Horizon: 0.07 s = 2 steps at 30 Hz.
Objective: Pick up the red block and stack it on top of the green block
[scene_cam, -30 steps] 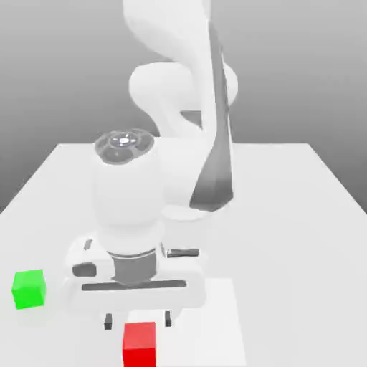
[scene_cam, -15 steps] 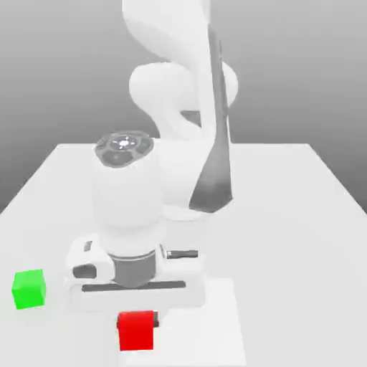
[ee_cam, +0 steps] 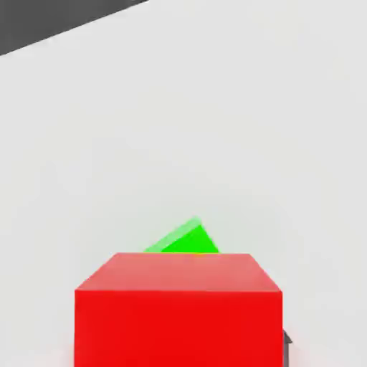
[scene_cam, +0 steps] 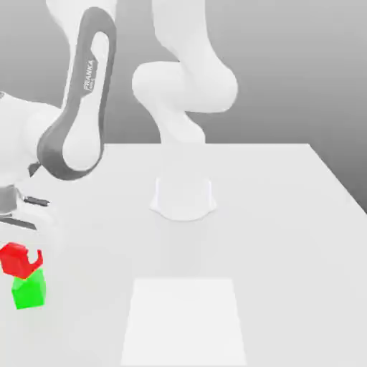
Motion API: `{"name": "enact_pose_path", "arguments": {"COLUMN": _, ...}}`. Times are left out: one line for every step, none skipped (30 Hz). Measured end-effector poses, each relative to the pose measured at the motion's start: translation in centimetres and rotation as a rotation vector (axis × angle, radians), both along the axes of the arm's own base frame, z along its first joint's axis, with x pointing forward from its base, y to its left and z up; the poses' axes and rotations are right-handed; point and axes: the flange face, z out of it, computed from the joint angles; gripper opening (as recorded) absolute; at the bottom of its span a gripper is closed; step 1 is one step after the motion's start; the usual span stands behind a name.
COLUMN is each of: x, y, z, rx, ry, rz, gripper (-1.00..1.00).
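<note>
At the exterior view's left edge, the hand [scene_cam: 20, 259] grasps the red block [scene_cam: 19, 260], holding it tilted just above the green block [scene_cam: 29, 289]. The green block rests on the white tabletop [scene_cam: 272, 236], near its front corner on that side. In the hand view, the red block [ee_cam: 179, 308] covers most of the green block [ee_cam: 185, 240].

One small matte red cube [scene_cam: 19, 259], one small matte green cube [scene_cam: 29, 289], one white table [scene_cam: 287, 236].
</note>
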Motion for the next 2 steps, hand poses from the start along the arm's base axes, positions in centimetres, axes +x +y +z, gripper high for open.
{"name": "enact_pose_path", "arguments": {"x": 0.00, "y": 0.00, "z": 0.00, "rx": 0.000, "ry": 0.000, "rz": 0.000, "gripper": 1.00}}
{"name": "enact_pose_path", "arguments": {"x": 0.00, "y": 0.00, "z": 0.00, "rx": 0.000, "ry": 0.000, "rz": 0.000, "gripper": 1.00}}
